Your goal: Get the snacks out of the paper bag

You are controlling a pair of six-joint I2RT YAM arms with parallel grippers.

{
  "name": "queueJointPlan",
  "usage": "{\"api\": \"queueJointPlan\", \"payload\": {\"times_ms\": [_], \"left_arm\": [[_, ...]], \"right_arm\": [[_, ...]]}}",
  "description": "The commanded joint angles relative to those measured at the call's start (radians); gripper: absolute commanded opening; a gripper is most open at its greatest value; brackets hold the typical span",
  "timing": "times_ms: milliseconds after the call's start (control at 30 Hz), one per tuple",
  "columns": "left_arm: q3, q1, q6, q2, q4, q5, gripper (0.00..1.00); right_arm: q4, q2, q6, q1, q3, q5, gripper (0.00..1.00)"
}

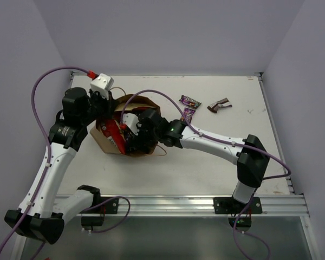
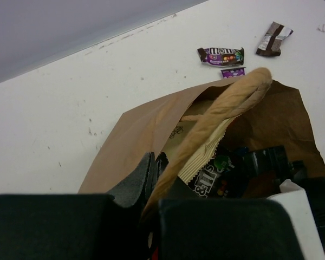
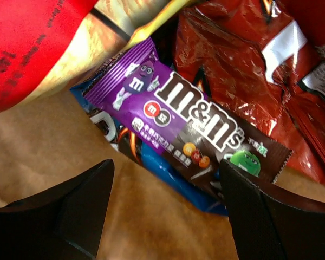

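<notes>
The brown paper bag point(image 1: 146, 103) stands on the table, mouth facing up. My left gripper point(image 2: 158, 162) is shut on the bag's twisted paper handle point(image 2: 227, 105) at the rim. My right gripper point(image 3: 167, 165) is open inside the bag, jaws wide apart over the brown paper floor. Just beyond its fingertips lies a purple-and-brown M&M's packet point(image 3: 184, 122), on top of a blue bag point(image 3: 176, 181). A crinkly red chip bag point(image 3: 244, 59) sits to the right, and a red-and-yellow bag point(image 3: 32, 49) at the upper left. Nothing is between the right fingers.
Three small candy packets lie on the table beyond the bag: a dark M&M's packet point(image 1: 189, 101), a small purple one point(image 1: 188, 113) and a brown wrapper point(image 1: 220, 105). Walls rise at the back and both sides. A metal rail point(image 1: 179, 205) runs along the near edge.
</notes>
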Motion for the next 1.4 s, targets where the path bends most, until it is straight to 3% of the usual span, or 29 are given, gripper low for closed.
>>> {"api": "queueJointPlan", "payload": {"times_ms": [0, 200, 533, 633, 867, 1167, 1300, 1367], "left_arm": [[-0.028, -0.021, 0.032, 0.009, -0.038, 0.029, 0.0], [-0.031, -0.029, 0.038, 0.009, -0.038, 0.015, 0.0], [-0.05, -0.03, 0.039, 0.004, -0.038, 0.002, 0.0], [-0.051, -0.033, 0.038, 0.004, -0.036, 0.002, 0.0], [-0.053, -0.035, 0.042, -0.001, -0.036, -0.024, 0.0], [-0.053, -0.035, 0.038, 0.006, -0.035, -0.067, 0.0], [-0.054, -0.035, 0.035, 0.002, -0.036, -0.063, 0.0], [-0.056, -0.035, 0.038, 0.001, -0.035, -0.063, 0.0]], "right_arm": [[0.039, 0.024, -0.031, 0.011, 0.008, 0.049, 0.81], [0.064, 0.056, -0.026, 0.012, 0.027, 0.073, 0.69], [0.073, 0.013, -0.006, 0.011, 0.04, 0.115, 0.18], [0.075, -0.015, 0.006, 0.011, 0.044, 0.118, 0.1], [0.076, -0.073, 0.031, 0.009, 0.059, 0.089, 0.01], [0.105, -0.121, 0.054, 0.006, 0.051, 0.072, 0.0], [0.079, -0.076, 0.06, 0.005, 0.063, 0.052, 0.15], [0.078, -0.067, 0.061, 0.006, 0.067, 0.038, 0.13]]}}
